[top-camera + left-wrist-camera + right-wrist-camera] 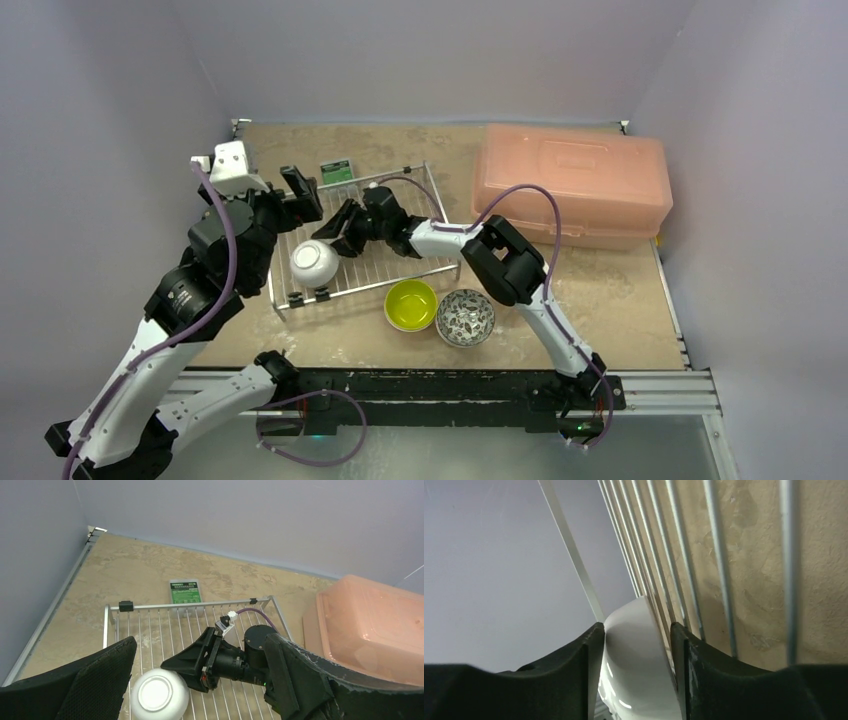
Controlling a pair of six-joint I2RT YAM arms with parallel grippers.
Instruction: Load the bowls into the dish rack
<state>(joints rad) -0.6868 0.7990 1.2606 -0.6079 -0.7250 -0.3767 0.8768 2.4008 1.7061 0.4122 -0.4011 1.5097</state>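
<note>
Fully inverted white bowl (315, 262) on dish rack (420, 215), right fingers (569, 680) apart beside it, left fingers (100, 680) spread.

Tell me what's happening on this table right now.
A white bowl sits upside down in the wire dish rack, with the jaws of the right gripper on either side of it; whether they grip it is unclear. The left gripper hovers open over the rack. A lime-green bowl and a patterned bowl wait on the table in front of the rack.
</note>
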